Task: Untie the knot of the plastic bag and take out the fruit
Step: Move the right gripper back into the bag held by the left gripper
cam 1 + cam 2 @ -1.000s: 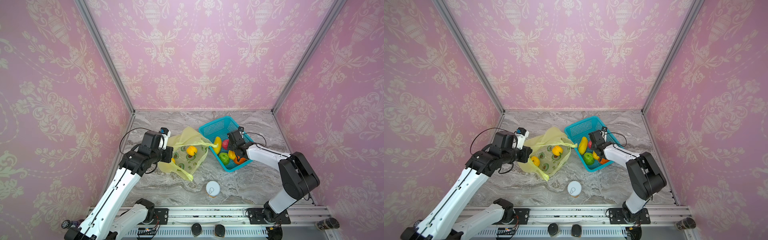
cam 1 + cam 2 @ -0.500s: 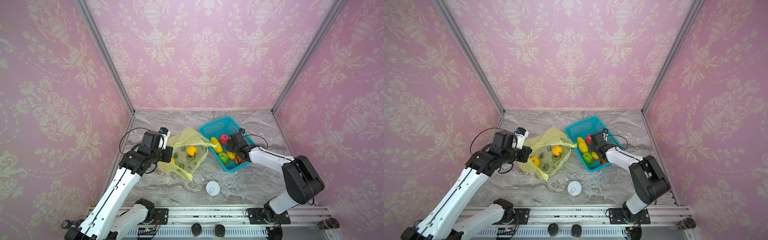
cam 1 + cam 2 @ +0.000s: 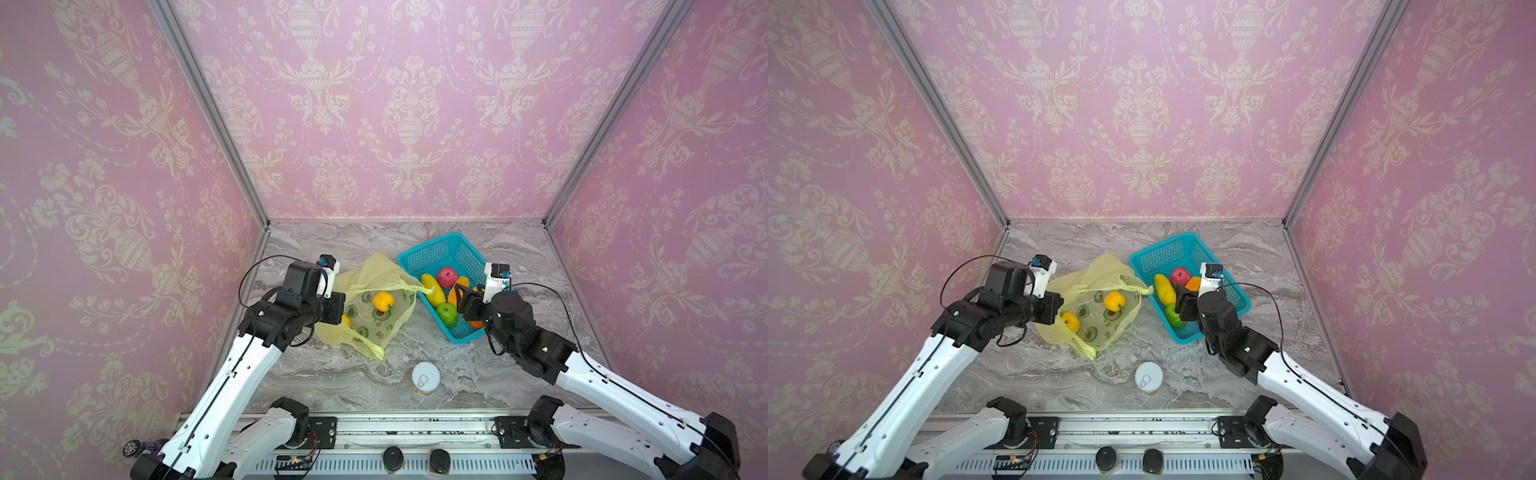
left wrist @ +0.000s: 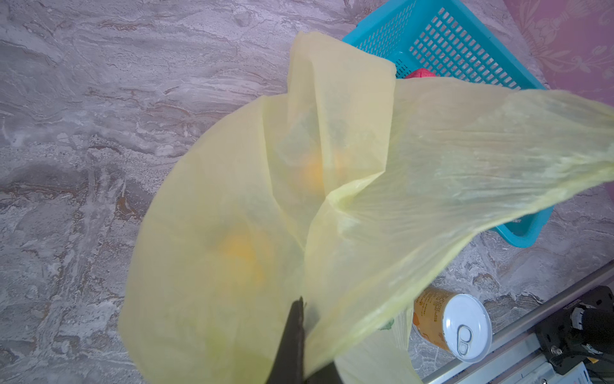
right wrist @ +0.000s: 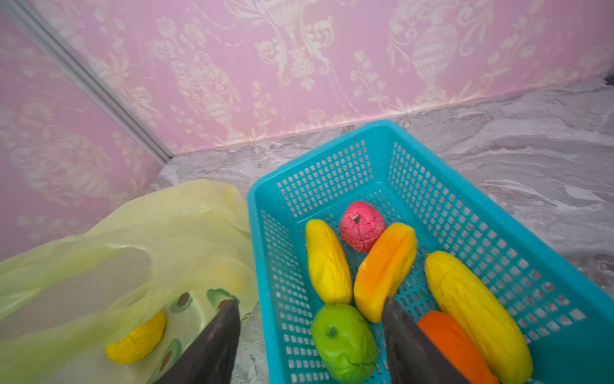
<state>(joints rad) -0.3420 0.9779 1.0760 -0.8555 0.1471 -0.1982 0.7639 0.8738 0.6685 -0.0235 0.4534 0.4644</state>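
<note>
Released a second ago, the yellow fruit [image 3: 1165, 289] lies in the basket [image 3: 432, 253] with five others, right fingers [image 5: 216, 335] open and empty above them, while left fingers [image 4: 292, 339] pinch the untied plastic bag [image 3: 374, 270] on the surface [image 3: 332, 374], two fruit remaining inside.

three walls [image 3: 395, 104] in pink wallpaper with a cream urn-and-vine pattern meet at two silver posts [image 3: 211, 112]. the table [image 3: 332, 374] is grey veined marble, evenly lit. a silver rail [image 3: 415, 428] runs along its near edge.
</note>
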